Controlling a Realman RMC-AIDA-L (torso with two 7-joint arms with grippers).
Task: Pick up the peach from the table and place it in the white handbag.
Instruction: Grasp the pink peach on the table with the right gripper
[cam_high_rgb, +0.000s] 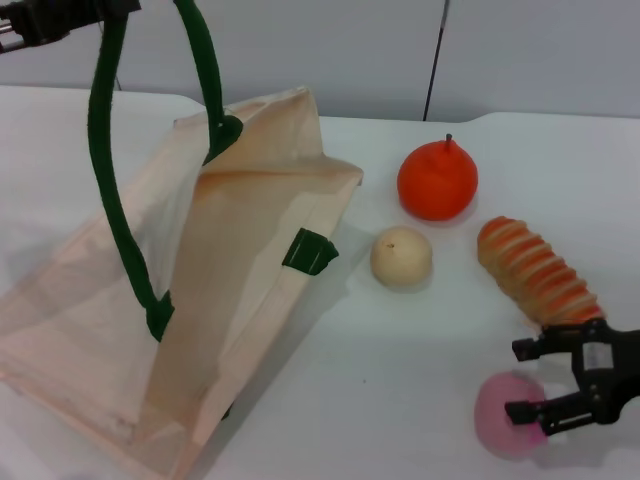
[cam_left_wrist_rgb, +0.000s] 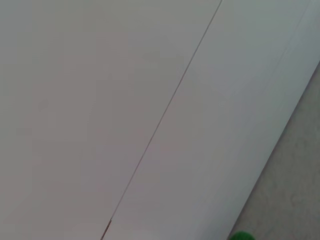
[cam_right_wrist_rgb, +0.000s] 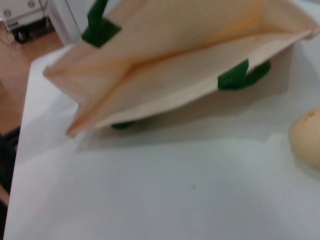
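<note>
The peach (cam_high_rgb: 505, 425), pale pink, lies on the white table at the front right. My right gripper (cam_high_rgb: 518, 380) is open and hovers at the peach's far right side, with its lower finger (cam_high_rgb: 528, 410) over the fruit's top. The white handbag (cam_high_rgb: 200, 300) stands slumped at the left with its mouth open towards the fruit; it also shows in the right wrist view (cam_right_wrist_rgb: 175, 55). My left gripper (cam_high_rgb: 105, 12) is at the top left corner, holding the green handle (cam_high_rgb: 112, 200) up. The peach is out of the wrist views.
A cream-beige round fruit (cam_high_rgb: 402, 256) lies by the bag's mouth and shows in the right wrist view (cam_right_wrist_rgb: 307, 137). An orange-red fruit with a stem (cam_high_rgb: 437, 181) sits behind it. A striped orange bread-like item (cam_high_rgb: 530, 270) lies just beyond my right gripper.
</note>
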